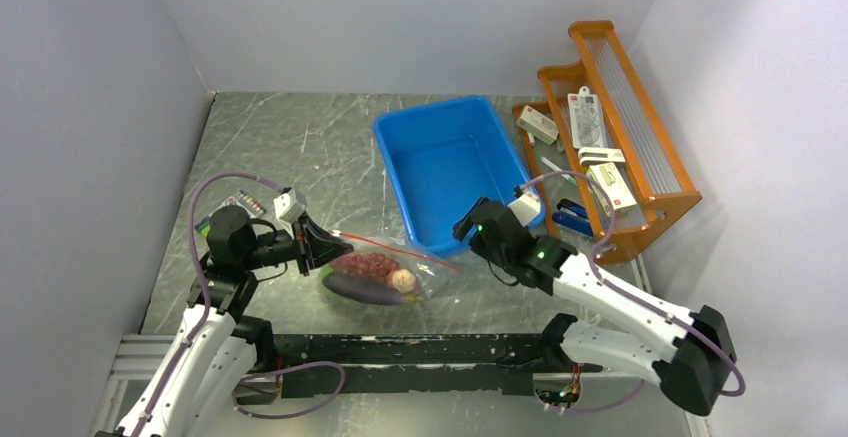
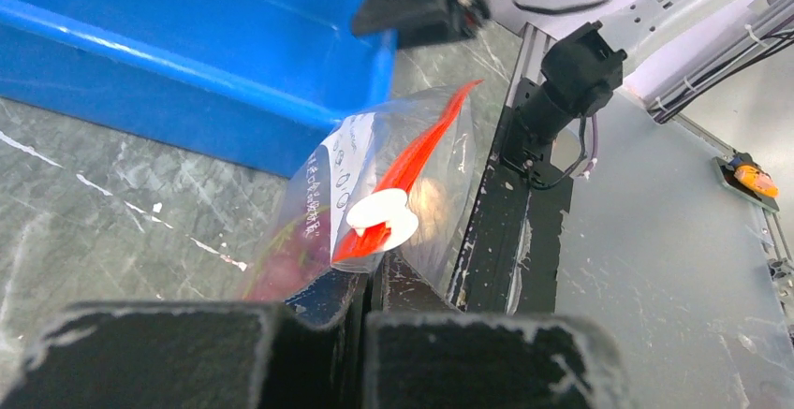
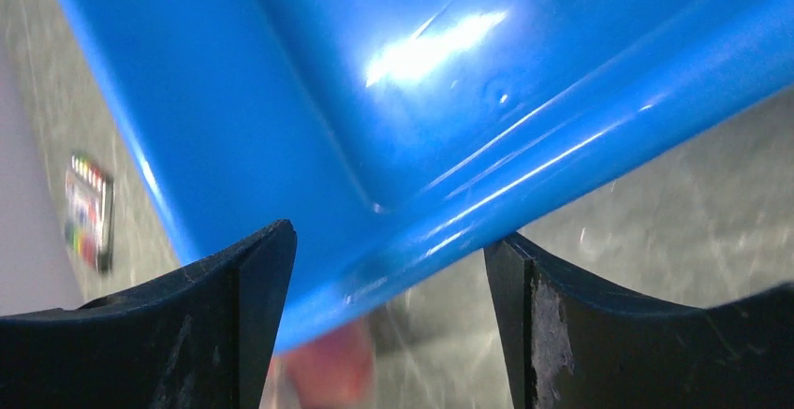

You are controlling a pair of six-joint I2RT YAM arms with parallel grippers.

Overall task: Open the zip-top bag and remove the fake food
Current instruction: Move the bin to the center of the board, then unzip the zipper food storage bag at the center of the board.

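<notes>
- Grey marbled table (image 1: 300,147) with pale scuffs, walled on three sides.
- Blue bin (image 1: 440,172), a plastic tub tilted slightly, mid-table.
- Orange wooden rack (image 1: 672,201) just beside the bin's right side (stepped shelves).
- White boxes (image 1: 612,185) and a carded packet (image 1: 585,117) on the rack.
- Blue tool (image 1: 573,217) at the rack's near end.
- Marker pack (image 1: 243,203) near the left wall.

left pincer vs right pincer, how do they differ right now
The left pincer is shut on the left end of the zip-top bag; the right pincer is open and holds nothing. The left pincer reaches across toward the bag, while the right pincer sits at the near corner of the blue bin. Both have black fingers.
</notes>
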